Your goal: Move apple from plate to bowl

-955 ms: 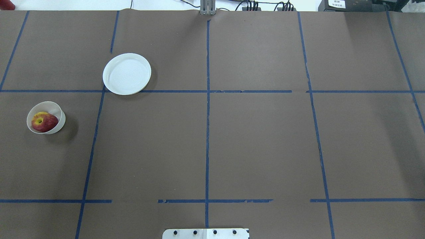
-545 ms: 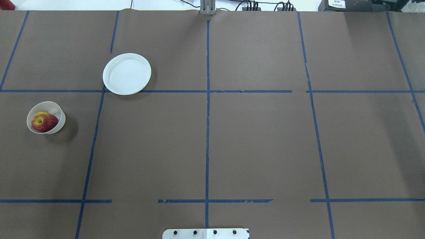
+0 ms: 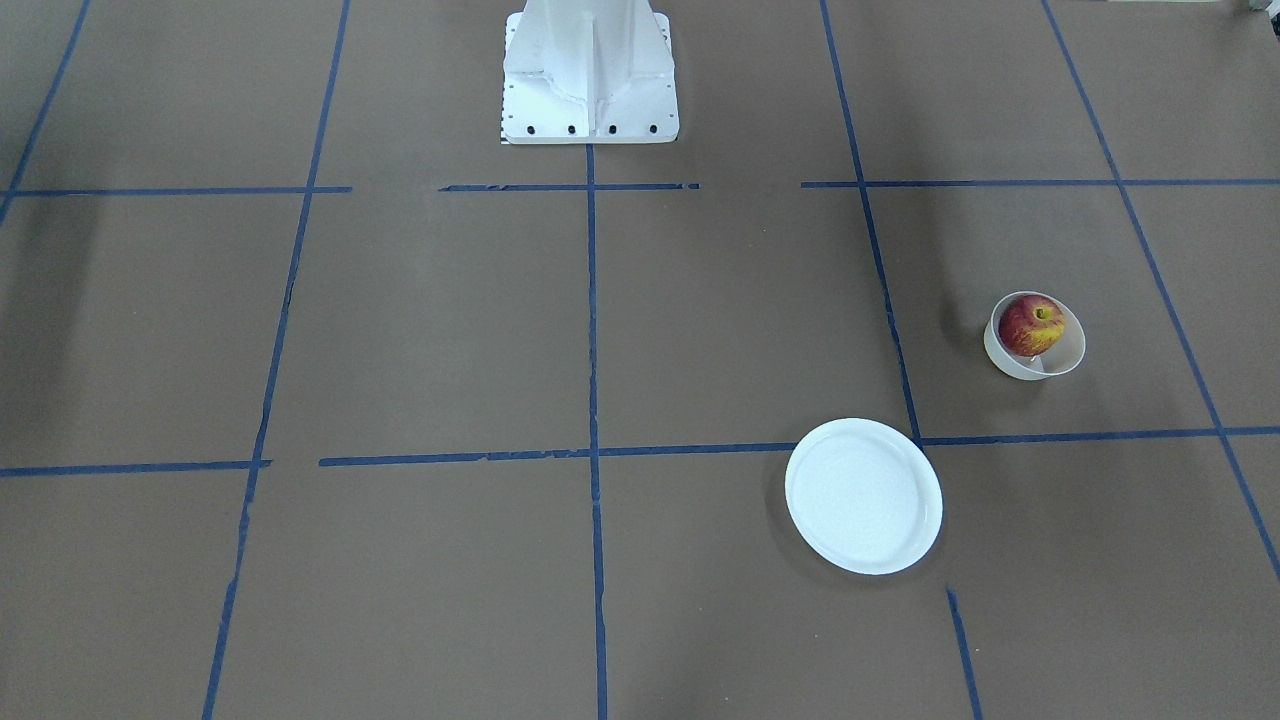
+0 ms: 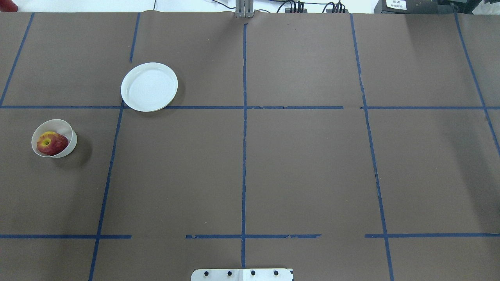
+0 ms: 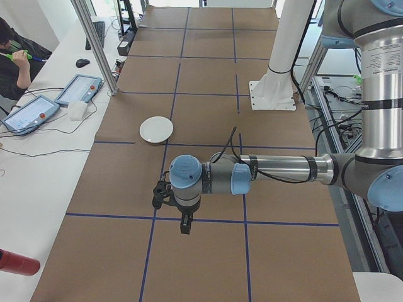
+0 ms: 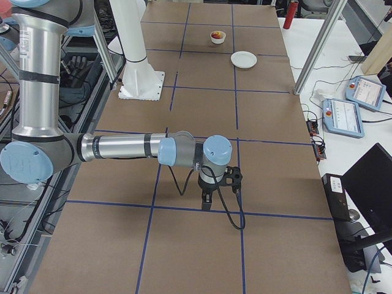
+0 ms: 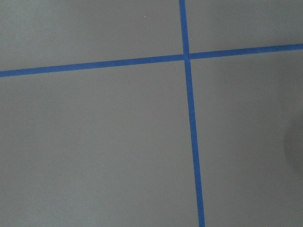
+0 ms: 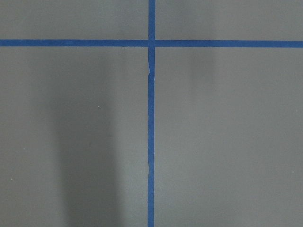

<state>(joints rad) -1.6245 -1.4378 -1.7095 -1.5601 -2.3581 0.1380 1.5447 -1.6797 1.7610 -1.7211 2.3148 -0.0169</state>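
Observation:
The red and yellow apple (image 4: 50, 143) lies inside the small deep white bowl (image 4: 67, 128) at the table's left; it also shows in the front-facing view (image 3: 1031, 325) and the right view (image 6: 217, 34). The flat white plate (image 4: 149, 86) stands bare, further back and to the right of the bowl (image 3: 1068, 352). Both grippers show only in the side views. The left gripper (image 5: 184, 226) hangs over the table and the left arm hides the bowl there. The right gripper (image 6: 206, 202) hangs far from the bowl. Both are open.
The brown table cover carries a grid of blue tape lines (image 4: 243, 117). The white robot base (image 3: 590, 70) stands at the near edge. A red cylinder (image 5: 19, 262) lies off the table's left end. Tablets (image 5: 79, 89) and a seated operator (image 5: 16, 56) are beside the table.

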